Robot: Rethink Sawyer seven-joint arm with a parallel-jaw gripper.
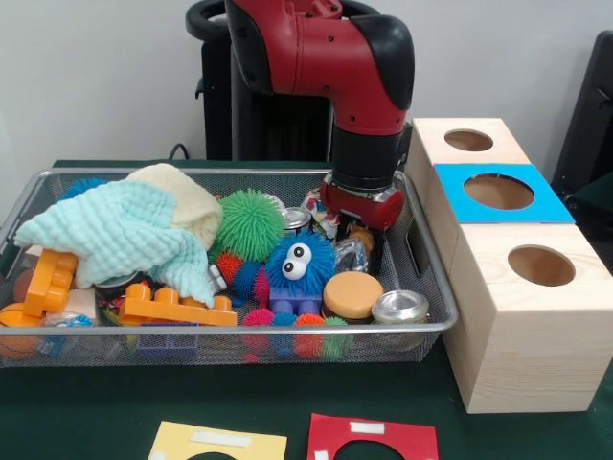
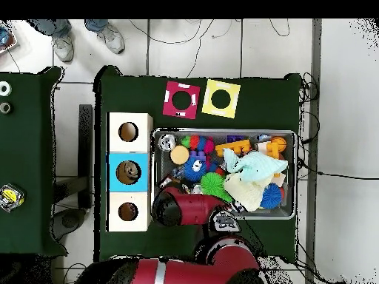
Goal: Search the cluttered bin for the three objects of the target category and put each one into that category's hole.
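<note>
I'm looking at a table (image 1: 57, 422) covered in dark green cloth, set against a plain pale wall, and from overhead I see a light tiled floor (image 2: 344, 111) with cables trailing across it and a person's shoes (image 2: 111, 37) at the far edge. The bin (image 1: 436, 321), a shallow silver wire-mesh basket with a rounded metal rim, sits in the middle of the cloth, just beside a row of three pale wooden boxes (image 1: 522, 335), each with a round hole on top; the middle one carries a blue square card (image 1: 498, 192). A yellow card (image 1: 218, 443) and a red card (image 1: 374, 439), both with cut-out holes, lie flat on the cloth at the near side. The bin is heaped: a soft mint waffle-knit cloth (image 1: 110, 230) over a cream one, a spiky green rubber ball (image 1: 251, 222), a fuzzy blue ball with googly eyes (image 1: 299, 261), orange plastic building blocks (image 1: 172, 307), a smooth tan disc (image 1: 352, 294) and a shiny metal lid (image 1: 400, 307). The gripper (image 1: 362, 216) hangs low into the bin's right end among the clutter; its fingers are buried behind the toys, so I honestly cannot tell whether they are spread or closed on anything.
</note>
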